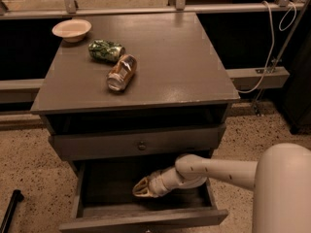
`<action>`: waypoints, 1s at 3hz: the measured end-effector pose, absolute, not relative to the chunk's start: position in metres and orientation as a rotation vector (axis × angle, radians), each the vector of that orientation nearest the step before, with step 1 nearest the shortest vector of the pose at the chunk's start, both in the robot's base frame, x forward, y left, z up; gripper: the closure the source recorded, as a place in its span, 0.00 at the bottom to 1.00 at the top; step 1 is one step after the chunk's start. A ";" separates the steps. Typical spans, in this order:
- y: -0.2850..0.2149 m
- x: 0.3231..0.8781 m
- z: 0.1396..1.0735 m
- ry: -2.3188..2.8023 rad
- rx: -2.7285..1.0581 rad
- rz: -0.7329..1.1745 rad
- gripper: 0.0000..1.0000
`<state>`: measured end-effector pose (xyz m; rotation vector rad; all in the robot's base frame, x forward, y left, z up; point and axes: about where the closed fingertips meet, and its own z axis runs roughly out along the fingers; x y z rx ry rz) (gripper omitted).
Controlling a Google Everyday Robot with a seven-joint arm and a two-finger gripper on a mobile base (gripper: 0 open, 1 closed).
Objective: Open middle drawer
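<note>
The middle drawer (184,219), as I read it, sits at 6 o'clock in my view, pulled well out below the shut drawer front (97,144) with its small knob (141,145). The gripper (141,188) lies inside it near the centre, pointing toward 9 o'clock, its arm entering from 4 o'clock. The gripper is shut, and I see nothing in it. I judge the opening step essentially done. Next I would lift clear without snagging the drawer walls. Up on the cabinet top (184,67), a bowl (71,29) sits at 10 o'clock.
</note>
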<state>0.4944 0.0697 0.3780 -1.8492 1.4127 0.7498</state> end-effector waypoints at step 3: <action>0.058 0.435 0.371 1.432 -1.918 0.845 1.00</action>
